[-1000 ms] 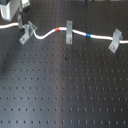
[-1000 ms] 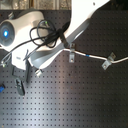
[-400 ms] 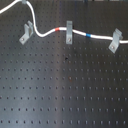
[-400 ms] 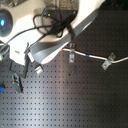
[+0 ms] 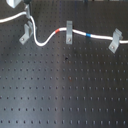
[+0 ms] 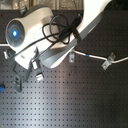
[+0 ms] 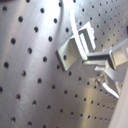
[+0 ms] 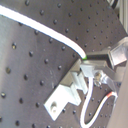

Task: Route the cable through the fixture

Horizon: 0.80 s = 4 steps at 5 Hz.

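Note:
The white cable (image 5: 44, 39) comes in from the first exterior view's left and rises to my gripper (image 5: 27, 12), which is shut on it. It then dips and passes its red band (image 5: 60, 31), the middle fixture (image 5: 68, 31), its blue band (image 5: 89, 36) and the right fixture (image 5: 116, 40). The left fixture (image 5: 25, 33) leans just below the gripper, and the cable crosses close over its top. In the second wrist view the cable (image 8: 45, 31) ends between the fingers right above that fixture (image 8: 67, 92). The first wrist view shows the same fixture (image 7: 75, 47); whether the cable sits in its notch cannot be told.
A black perforated breadboard (image 5: 65, 90) carries everything. In the second exterior view the bulky white arm (image 6: 60, 35) with black hoses hides the gripper and left fixture; the other two fixtures (image 6: 106, 62) and cable (image 6: 92, 56) show at the second exterior view's right.
The cable section in my grip, raised high 0.4 s ago, has come down and now lies just above the left fixture. The middle and right fixtures hold the cable as before.

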{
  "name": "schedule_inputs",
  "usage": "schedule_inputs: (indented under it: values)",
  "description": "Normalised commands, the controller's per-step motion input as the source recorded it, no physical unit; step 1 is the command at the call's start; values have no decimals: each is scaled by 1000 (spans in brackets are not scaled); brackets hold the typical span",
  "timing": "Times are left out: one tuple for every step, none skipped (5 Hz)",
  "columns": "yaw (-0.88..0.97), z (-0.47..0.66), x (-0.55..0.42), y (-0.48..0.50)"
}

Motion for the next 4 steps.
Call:
schedule_inputs:
  values:
    - [377,-483,-21,289]
    - [0,260,202,307]
    - [0,289,-171,-186]
    - [0,334,-281,-30]
